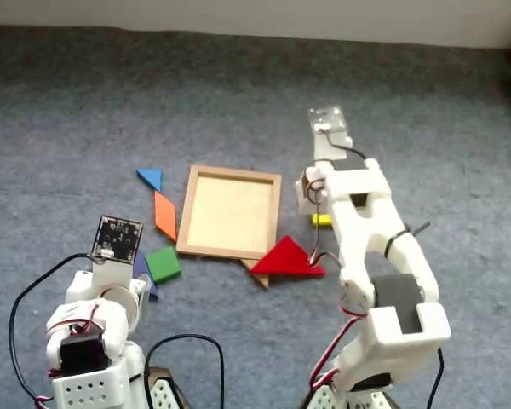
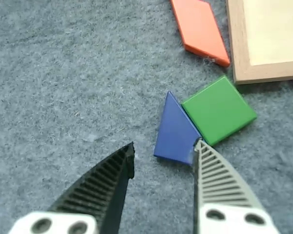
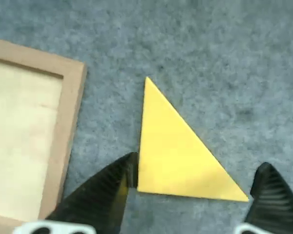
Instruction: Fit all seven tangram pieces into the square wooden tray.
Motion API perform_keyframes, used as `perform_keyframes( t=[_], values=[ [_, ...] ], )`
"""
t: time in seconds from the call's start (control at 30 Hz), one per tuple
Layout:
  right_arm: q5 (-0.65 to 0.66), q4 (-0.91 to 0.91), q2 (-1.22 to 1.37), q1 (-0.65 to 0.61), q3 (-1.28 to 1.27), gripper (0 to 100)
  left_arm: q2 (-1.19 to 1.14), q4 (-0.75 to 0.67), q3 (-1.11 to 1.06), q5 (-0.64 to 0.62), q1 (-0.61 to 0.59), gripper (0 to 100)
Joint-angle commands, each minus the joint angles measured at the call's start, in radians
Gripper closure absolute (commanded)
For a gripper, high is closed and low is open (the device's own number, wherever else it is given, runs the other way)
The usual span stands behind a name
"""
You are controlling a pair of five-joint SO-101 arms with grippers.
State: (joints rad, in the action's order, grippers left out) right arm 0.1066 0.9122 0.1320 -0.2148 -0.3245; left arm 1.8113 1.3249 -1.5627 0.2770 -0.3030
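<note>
The square wooden tray [image 1: 230, 213] lies empty on the carpet; its corner shows in the left wrist view [image 2: 263, 73] and its side rail in the right wrist view [image 3: 68, 126]. My left gripper [image 2: 165, 146] is open just above a dark blue triangle [image 2: 175, 131], which touches a green square [image 2: 219, 110]. An orange parallelogram [image 2: 199, 29] lies beyond them. My right gripper [image 3: 199, 163] is open, its fingers either side of a yellow triangle [image 3: 173, 151] beside the tray. A red triangle [image 1: 285, 258] lies at the tray's near right corner, and a small blue triangle [image 1: 151, 178] at its far left.
A brownish piece [image 1: 258, 278] peeks out from under the red triangle. The right arm [image 1: 366, 230] stretches over the carpet to the right of the tray, covering most of the yellow triangle [image 1: 322, 220]. Grey carpet surrounds everything, open behind the tray.
</note>
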Motion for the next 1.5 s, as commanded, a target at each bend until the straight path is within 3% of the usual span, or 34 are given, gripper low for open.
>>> perform_keyframes(
  t=[0.0,0.3,0.5,0.83,1.13,1.47],
  values=[
    [0.106,0.074,-0.124,0.015,0.065,63.9,0.001,0.0,0.005,0.006,-0.015,79],
    [0.327,0.091,0.004,-0.074,0.101,63.8,0.001,0.0,0.005,0.005,-0.015,79],
    [0.33,0.094,0.151,-0.085,0.186,63.8,0.001,0.0,0.005,0.005,-0.015,79],
    [0.331,0.28,0.343,-0.036,0.398,63.8,0.001,0.0,0.005,0.005,-0.015,79],
    [0.4,0.424,0.36,-0.007,0.472,63.8,0.001,0.0,0.005,0.006,-0.015,79],
    [0.408,0.427,0.366,-0.001,0.466,64.1,0.001,0.0,0.005,0.006,-0.015,79]
  ],
)
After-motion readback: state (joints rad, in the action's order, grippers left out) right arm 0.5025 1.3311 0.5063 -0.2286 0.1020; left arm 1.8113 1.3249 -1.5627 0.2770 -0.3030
